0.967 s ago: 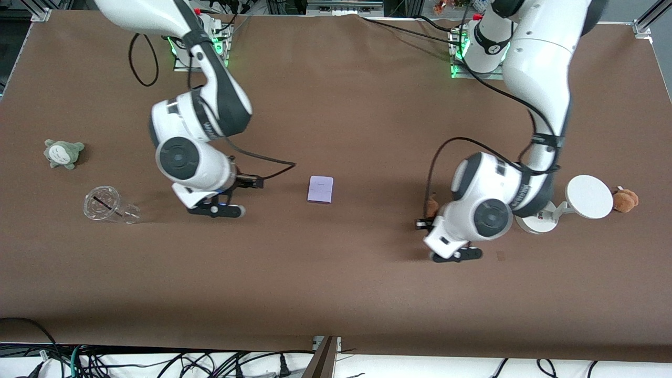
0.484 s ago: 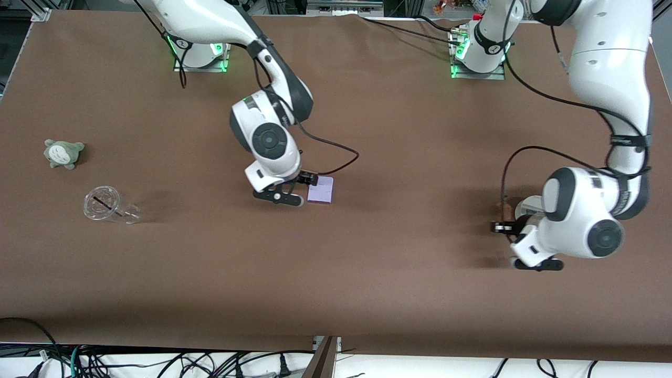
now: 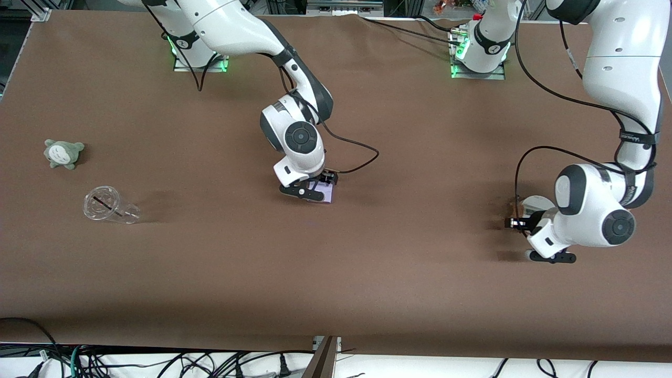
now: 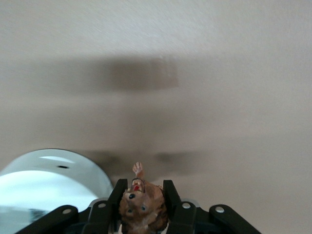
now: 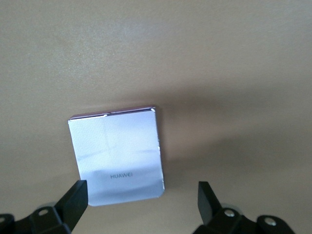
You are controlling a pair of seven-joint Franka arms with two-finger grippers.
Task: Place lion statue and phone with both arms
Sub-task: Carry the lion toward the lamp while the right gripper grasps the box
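**Two tools, two targets**

One flat pale lavender phone [image 5: 116, 155] lies mid-surface under the right tool [image 5: 141, 197], fingers spread wide. One small brown-orange lion statue [image 4: 142, 204] sits pinched in the left tool [image 4: 143, 199], above the brown surface [image 3: 367, 273]. One clear plastic cup [image 3: 107, 205] lies tipped, contents unclear.

We see the right arm reaching from its base toward the middle of the worktop, its wrist bent down so that the right hand [image 5: 141, 197] hangs low with its two fingers spread wide apart (nothing is between them). The left arm bends down at its own end of the worktop, and the left hand [image 4: 142, 197] is clamped on the lion statue [image 4: 141, 207], one finger on each side of the figurine.
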